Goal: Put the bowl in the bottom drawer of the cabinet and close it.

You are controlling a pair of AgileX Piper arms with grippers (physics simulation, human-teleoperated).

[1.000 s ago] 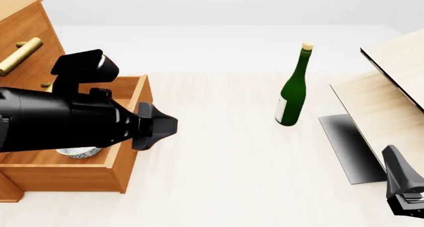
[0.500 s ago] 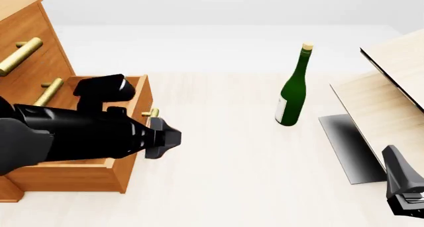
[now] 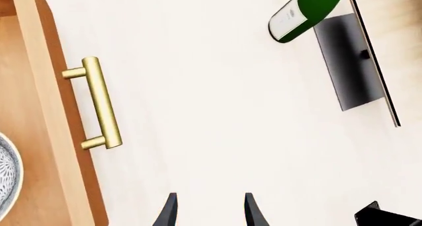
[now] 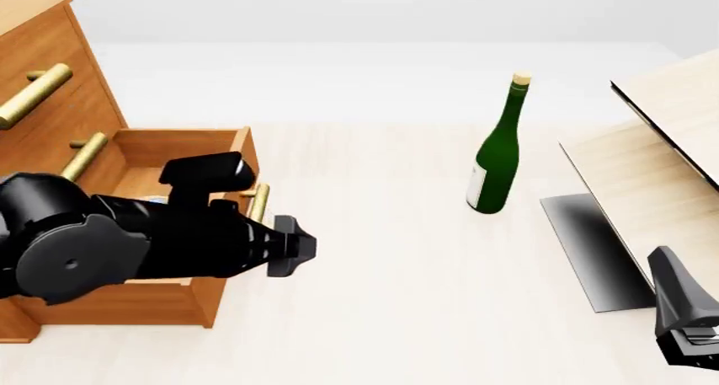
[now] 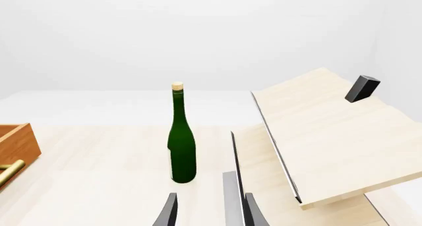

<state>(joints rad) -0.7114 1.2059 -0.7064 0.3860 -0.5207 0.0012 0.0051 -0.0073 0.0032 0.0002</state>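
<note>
A pale wood-grain table (image 4: 382,301) is seen under even light, backed by a plain white wall (image 5: 197,33).

I find no text, number, brand or sign that I can read in any of my views. The green bottle (image 4: 496,161) carries a pale label (image 4: 477,186) low on its body, but it shows as a blank patch with no letters I can make out, from the front or from either wrist camera. The cabinet (image 4: 45,82), its brass handles and the plywood structure (image 4: 657,149) bear no markings that I can see.
</note>
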